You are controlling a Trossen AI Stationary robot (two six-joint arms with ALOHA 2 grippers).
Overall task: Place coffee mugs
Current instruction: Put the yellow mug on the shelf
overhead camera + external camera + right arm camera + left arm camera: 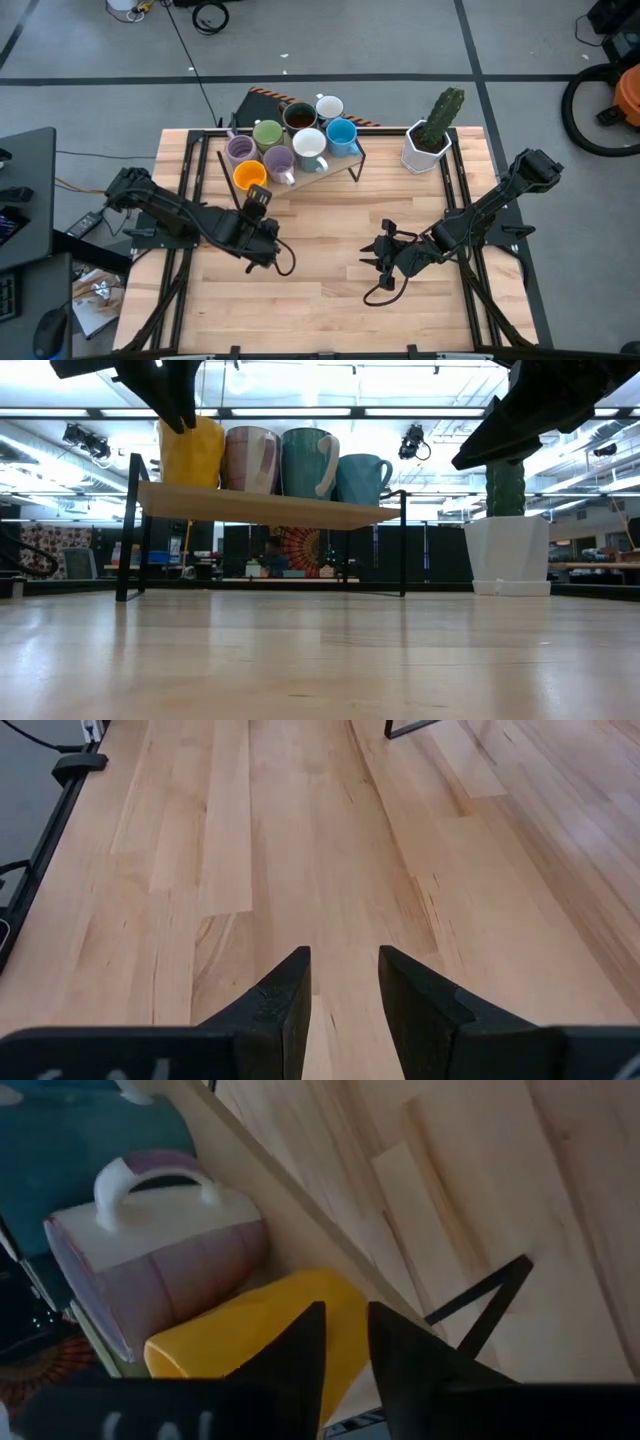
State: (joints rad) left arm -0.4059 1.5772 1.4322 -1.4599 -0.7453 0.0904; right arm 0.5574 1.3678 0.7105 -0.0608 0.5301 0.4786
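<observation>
Several coffee mugs stand on a small black-legged wooden shelf (345,163) at the table's far middle. The orange mug (250,176) is at its near left corner, beside a purple mug (279,162), a white one (309,147) and a blue one (341,135). Behind them are purple, green, dark brown and white mugs. My left gripper (257,198) is open by a narrow gap, right at the orange mug's (250,1350) near side. My right gripper (372,258) hangs open over bare table at the near right, with nothing between its fingers (290,990). My left gripper (347,1315) comes slanting down from the near left, its fingertips (184,422) level with the upper part of the orange mug (200,455). I cannot tell whether they touch it. The mug stands upright on the shelf board.
A white hexagonal pot with a cactus (428,145) stands on the table right of the shelf. Black rails (462,190) run along the table's left and right sides. Bare wood lies between the two grippers and toward the near edge.
</observation>
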